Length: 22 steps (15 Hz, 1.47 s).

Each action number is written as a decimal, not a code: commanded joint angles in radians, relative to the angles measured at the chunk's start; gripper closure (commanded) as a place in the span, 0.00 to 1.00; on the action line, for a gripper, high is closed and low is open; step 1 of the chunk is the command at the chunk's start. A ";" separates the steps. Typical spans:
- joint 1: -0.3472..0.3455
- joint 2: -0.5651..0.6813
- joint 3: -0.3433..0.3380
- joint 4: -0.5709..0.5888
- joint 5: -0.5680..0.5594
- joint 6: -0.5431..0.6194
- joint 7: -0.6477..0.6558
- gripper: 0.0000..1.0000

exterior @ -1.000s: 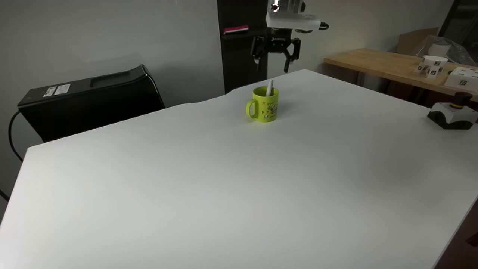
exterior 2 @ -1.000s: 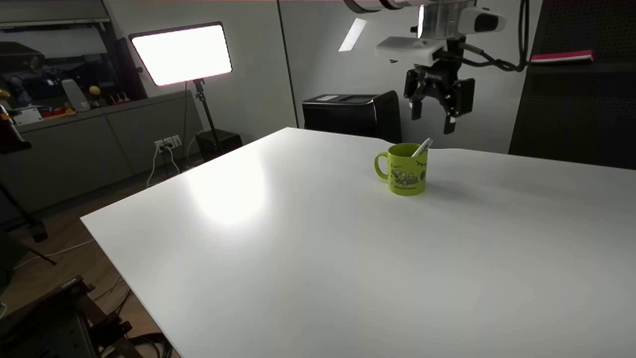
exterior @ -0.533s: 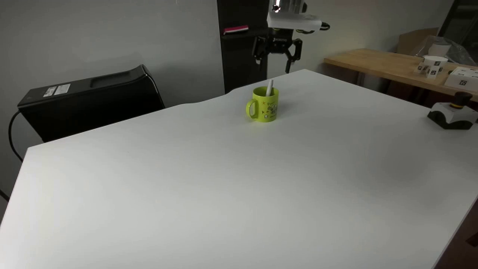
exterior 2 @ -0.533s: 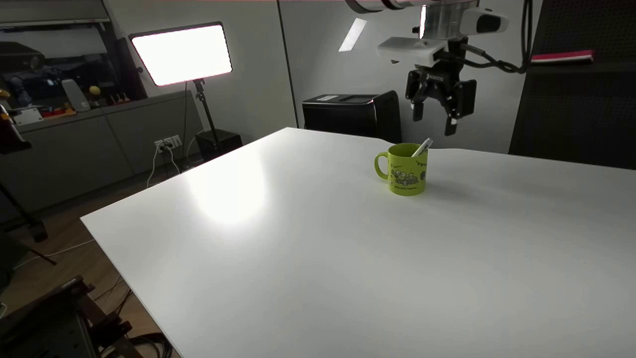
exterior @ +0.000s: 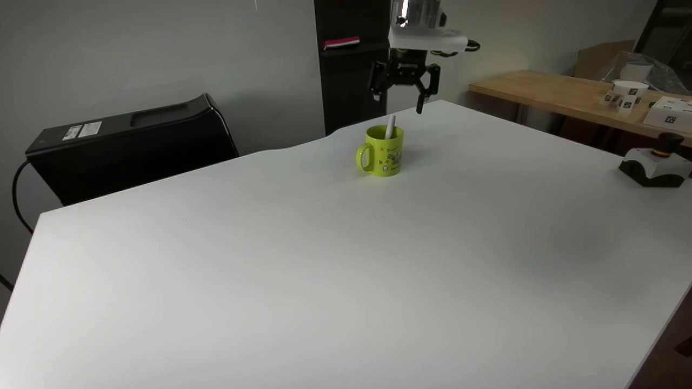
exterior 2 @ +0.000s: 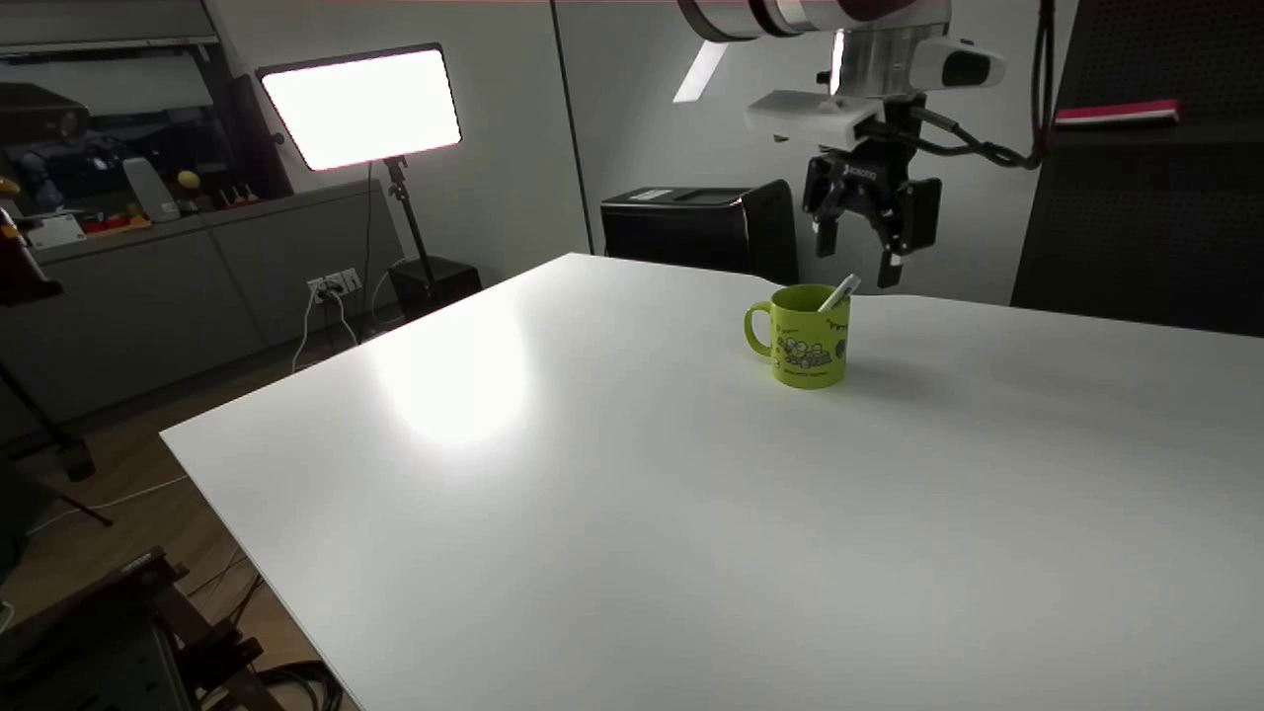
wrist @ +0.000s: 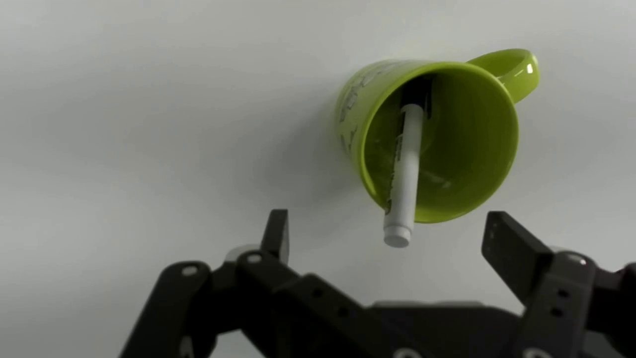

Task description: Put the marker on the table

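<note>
The marker [wrist: 406,164] is a slim white stick that leans inside the yellow-green mug [exterior: 386,158]. Its dark blue cap end points down into the mug and its white end sticks out over the rim. The marker also shows in both exterior views [exterior: 390,127] [exterior 2: 839,293]. The mug [exterior 2: 808,341] stands upright on the white table [exterior: 324,270]. My gripper [exterior 2: 857,268] is open and empty, above the mug and a little behind it in both exterior views [exterior: 398,104]. In the wrist view the marker's white end lies between the two spread fingers [wrist: 516,253], touching neither.
The mug handle [wrist: 521,74] points away from the gripper in the wrist view. A black-and-white button box [exterior: 655,165] sits at the table's side. A wooden table [exterior: 540,86] with boxes stands beyond. A black case [exterior: 135,146] stands behind the table edge.
My gripper has moved down toward the mug, mostly in the last half second, with a slight sideways shift. It stays open. The mug and marker have not moved.
</note>
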 commanded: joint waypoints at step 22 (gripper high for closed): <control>-0.002 -0.025 0.001 -0.097 0.002 0.106 0.014 0.25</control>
